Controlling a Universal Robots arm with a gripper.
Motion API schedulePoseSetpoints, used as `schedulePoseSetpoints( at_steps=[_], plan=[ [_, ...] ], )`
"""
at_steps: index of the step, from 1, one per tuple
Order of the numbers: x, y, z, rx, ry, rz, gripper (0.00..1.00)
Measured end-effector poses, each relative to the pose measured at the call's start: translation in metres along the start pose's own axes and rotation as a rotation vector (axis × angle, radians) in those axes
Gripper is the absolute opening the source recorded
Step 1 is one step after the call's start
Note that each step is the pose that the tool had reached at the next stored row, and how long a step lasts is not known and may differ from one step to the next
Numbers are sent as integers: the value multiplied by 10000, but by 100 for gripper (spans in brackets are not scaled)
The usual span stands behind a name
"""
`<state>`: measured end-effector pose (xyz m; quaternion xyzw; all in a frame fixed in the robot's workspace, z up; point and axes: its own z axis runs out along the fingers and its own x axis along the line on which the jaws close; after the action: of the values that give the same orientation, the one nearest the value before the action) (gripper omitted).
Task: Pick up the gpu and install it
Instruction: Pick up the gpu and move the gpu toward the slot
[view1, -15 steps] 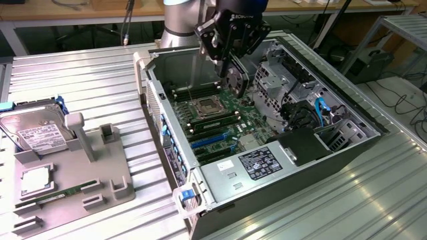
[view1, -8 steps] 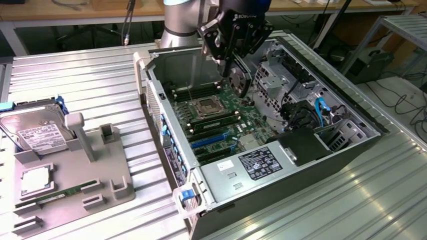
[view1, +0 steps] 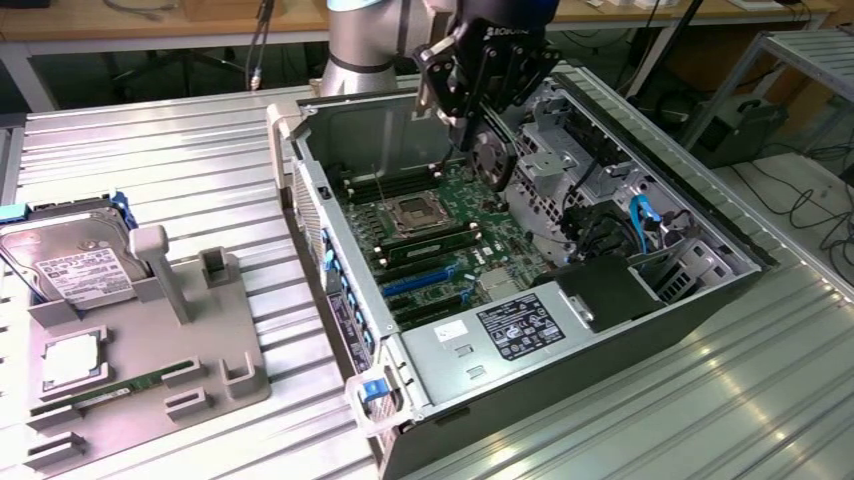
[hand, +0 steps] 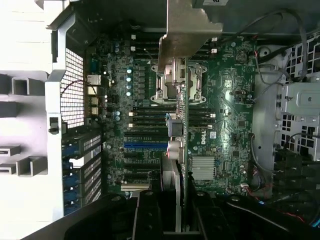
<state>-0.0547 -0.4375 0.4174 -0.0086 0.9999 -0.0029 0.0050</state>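
Holding the gpu (view1: 490, 160) between partly closed fingers (hand: 147, 216), clamped on its two faces.
The gripper (view1: 478, 128) hangs the card edge-down, clear above the motherboard (view1: 447, 235), inside the open computer case (view1: 601, 392).

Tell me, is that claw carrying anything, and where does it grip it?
Yes: the gripper holds the gpu, pinched across its two faces at the upper edge, hanging over the motherboard.

Robotics lab or workshop. An open computer tower (view1: 363, 130) lies on a ribbed metal table (view1: 160, 150); a robot gripper (view1: 483, 140) holds the gpu (view1: 491, 162) over it. A grey parts fixture (view1: 200, 345) sits beside it, with wooden workbenches (view1: 80, 22) and loose cables (view1: 811, 200) around the edges.
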Motion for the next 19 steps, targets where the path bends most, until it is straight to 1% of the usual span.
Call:
schedulePoseSetpoints(
  at_steps=[3,8,12,19],
  plan=[
    [-53,3,1,0,0,0,28],
    [-103,22,1,0,0,0,28],
    [-126,48,1,0,0,-1,28],
    [-127,50,1,1,0,-1,28]
  ],
)
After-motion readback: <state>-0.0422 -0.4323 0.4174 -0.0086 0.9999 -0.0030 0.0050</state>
